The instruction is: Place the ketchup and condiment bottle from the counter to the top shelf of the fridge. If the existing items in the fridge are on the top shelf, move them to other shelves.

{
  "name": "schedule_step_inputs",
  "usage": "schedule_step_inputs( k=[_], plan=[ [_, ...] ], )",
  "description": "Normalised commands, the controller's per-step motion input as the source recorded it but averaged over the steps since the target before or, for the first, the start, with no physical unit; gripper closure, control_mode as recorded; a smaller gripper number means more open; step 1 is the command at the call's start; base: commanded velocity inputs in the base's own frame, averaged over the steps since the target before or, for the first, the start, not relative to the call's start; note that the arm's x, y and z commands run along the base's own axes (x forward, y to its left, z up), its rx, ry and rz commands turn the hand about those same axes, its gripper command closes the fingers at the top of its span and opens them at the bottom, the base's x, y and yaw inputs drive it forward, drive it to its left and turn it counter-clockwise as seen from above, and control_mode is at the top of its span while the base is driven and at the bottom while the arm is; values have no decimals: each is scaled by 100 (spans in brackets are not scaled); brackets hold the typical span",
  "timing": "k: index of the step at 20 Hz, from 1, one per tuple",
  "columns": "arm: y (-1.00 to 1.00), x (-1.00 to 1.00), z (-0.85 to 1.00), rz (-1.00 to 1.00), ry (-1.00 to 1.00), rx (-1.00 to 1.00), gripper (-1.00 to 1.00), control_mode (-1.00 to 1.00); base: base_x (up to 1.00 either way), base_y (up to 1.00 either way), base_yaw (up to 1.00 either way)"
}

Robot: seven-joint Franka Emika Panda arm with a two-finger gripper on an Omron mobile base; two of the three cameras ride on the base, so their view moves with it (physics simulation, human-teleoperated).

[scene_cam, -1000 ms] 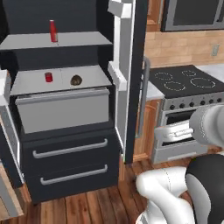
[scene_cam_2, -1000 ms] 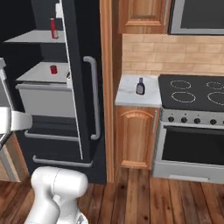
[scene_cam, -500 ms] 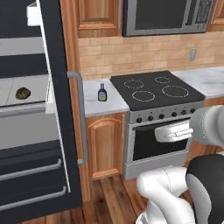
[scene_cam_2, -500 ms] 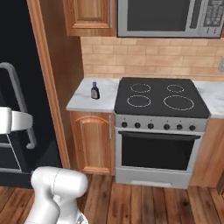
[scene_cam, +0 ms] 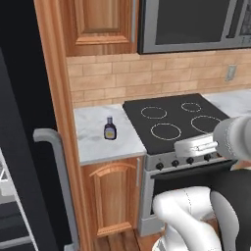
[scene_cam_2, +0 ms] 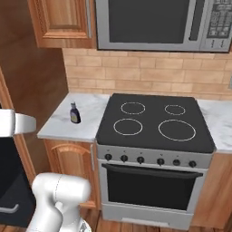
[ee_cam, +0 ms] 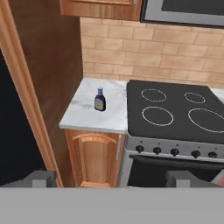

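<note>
With the bottle (scene_cam: 110,129) upright near the middle of the counter (scene_cam: 93,142), just beside the stovetop (scene_cam: 171,120), we face it with our gripper (ee_cam: 111,179) wide apart and empty, so fetching and shelving remain

Glossy white rounded arm links, dark joints, pale grey blocky end effector (scene_cam: 197,146)

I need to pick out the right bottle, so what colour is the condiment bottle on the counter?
Dark, with a pale yellowish label; clearest in the hand view: condiment bottle.
</note>
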Motion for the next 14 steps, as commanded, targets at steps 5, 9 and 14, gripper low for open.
schedule_step_inputs(
  k=[5,9,14],
  plan=[
    [0,0,0,0,0,0,-100,100,71,-13,11],
    [-11,15,-1,5,4,1,-100,-100,40,-25,13],
    [-30,92,-25,24,20,11,-100,-100,0,0,0]
  ],
)
